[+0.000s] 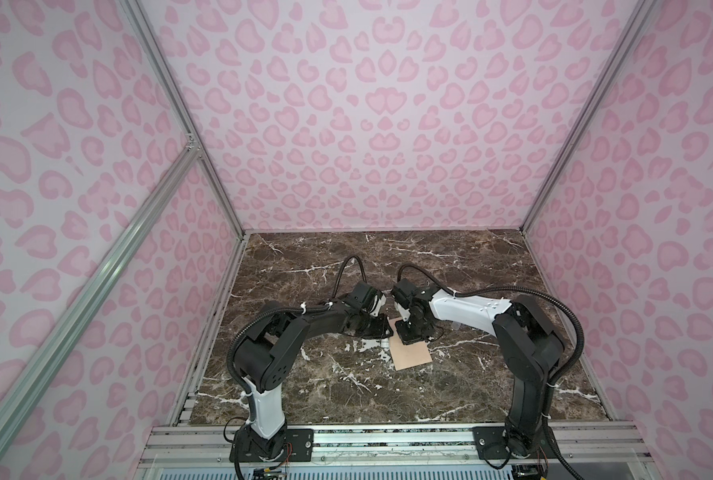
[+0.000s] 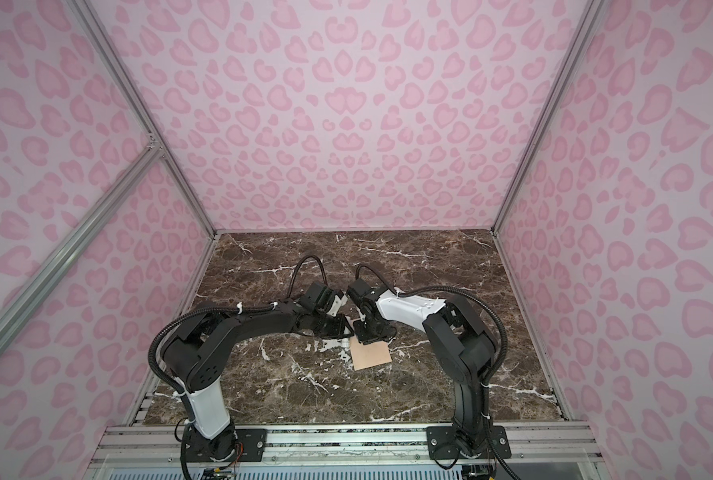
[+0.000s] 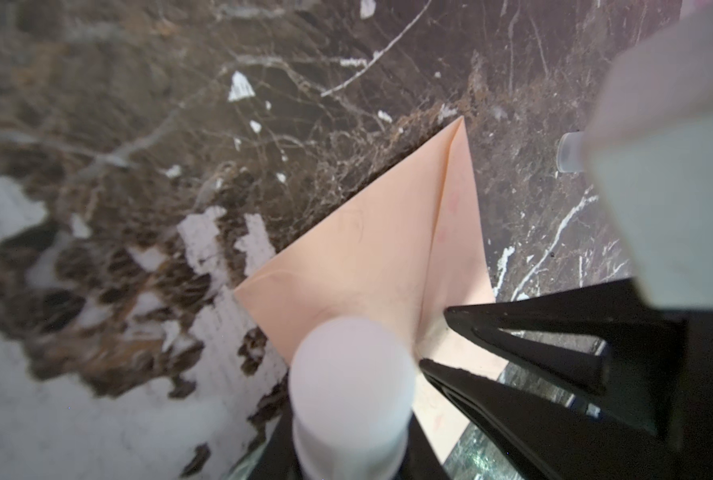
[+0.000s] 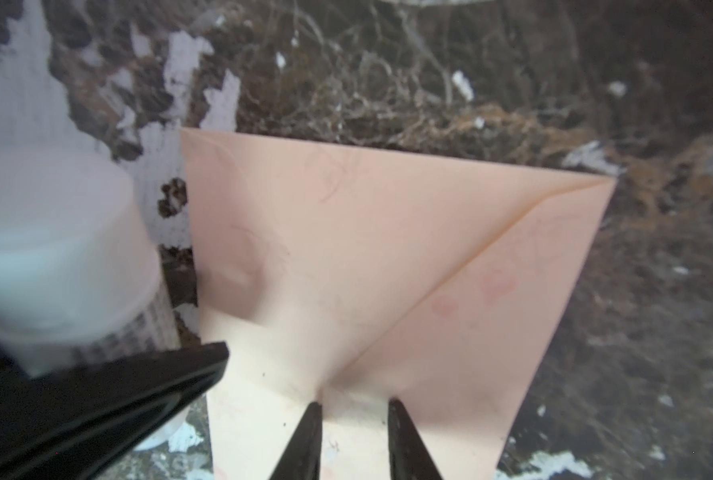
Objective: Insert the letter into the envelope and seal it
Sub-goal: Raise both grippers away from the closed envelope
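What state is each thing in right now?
Peach paper envelope: flat on brown marble tabletop, seams up; seal unclear.
White glue-stick tube: clamped in left gripper.
Left gripper: jaws shut on the tube.
Right gripper: jaws open over the envelope.
Green-bordered letter: not visible.

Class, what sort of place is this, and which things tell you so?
Probably a robot test cell: an aluminium frame holds pink printed panels around a marble-look tabletop, with the left arm and right arm bolted to its front rail.
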`<state>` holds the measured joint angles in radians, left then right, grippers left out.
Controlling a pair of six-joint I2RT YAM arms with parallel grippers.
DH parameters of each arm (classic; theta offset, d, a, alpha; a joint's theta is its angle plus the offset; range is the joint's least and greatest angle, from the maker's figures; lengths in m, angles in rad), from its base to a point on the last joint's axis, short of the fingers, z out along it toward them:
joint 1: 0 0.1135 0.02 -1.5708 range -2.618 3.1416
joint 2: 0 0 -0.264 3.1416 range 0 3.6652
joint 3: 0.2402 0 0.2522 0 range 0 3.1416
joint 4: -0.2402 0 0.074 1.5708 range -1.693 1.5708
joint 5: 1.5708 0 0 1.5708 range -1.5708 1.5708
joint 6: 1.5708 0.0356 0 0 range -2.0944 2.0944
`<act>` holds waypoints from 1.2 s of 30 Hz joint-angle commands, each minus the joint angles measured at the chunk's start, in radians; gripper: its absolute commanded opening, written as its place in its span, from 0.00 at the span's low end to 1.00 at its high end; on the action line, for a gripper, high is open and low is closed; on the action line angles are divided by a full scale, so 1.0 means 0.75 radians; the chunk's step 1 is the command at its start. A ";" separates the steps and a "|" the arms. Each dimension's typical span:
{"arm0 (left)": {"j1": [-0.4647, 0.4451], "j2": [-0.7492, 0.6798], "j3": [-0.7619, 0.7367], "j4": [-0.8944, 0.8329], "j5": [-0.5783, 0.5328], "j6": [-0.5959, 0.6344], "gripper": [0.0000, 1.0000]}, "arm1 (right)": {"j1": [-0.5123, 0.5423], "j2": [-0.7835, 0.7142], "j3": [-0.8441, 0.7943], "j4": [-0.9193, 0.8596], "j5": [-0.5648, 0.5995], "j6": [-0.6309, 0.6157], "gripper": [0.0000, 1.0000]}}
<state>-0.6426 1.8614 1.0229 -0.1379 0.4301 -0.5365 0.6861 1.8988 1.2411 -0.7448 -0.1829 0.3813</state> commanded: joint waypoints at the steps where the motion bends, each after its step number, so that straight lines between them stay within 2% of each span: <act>1: 0.002 0.015 0.006 -0.120 -0.121 0.038 0.08 | -0.022 -0.034 -0.034 -0.050 -0.002 -0.011 0.32; 15: 0.002 0.012 0.030 -0.145 -0.106 0.041 0.08 | -0.115 -0.225 -0.139 0.001 -0.128 -0.026 0.34; 26: -0.001 -0.173 0.033 -0.185 -0.100 0.037 0.10 | -0.142 -0.427 -0.182 0.023 -0.094 -0.008 0.34; 32: -0.012 -0.395 0.023 -0.225 -0.139 0.044 0.11 | -0.141 -0.694 -0.309 0.190 -0.082 0.015 0.34; 36: -0.022 -0.575 0.009 -0.225 -0.160 0.067 0.13 | -0.124 -0.980 -0.490 0.439 -0.096 -0.022 0.35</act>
<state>-0.6556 1.4845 1.0348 -0.3008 0.3305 -0.5091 0.5838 1.2434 0.9279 -0.5671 -0.2539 0.3843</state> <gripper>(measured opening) 0.276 0.345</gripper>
